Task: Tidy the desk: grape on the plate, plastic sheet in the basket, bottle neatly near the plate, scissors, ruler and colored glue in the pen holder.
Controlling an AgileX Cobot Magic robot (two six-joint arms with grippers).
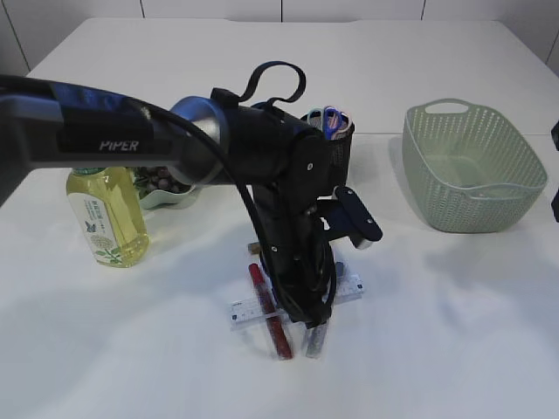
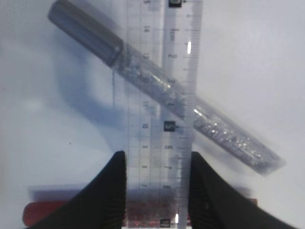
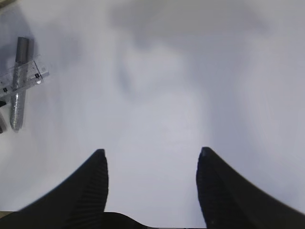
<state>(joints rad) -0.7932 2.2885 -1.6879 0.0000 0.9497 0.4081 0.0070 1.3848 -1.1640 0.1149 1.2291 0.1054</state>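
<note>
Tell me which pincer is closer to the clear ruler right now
Left. The left pincer has its fingers on both edges of the ruler. The right pincer hangs open over bare table, the ruler off to one side.

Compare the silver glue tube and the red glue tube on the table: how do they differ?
The silver glue tube has grey glitter; the red glue tube is red. In the left wrist view the silver one lies diagonally across the clear ruler, the red one crosswise at its near end. Both lie flat, touching the ruler.
</note>
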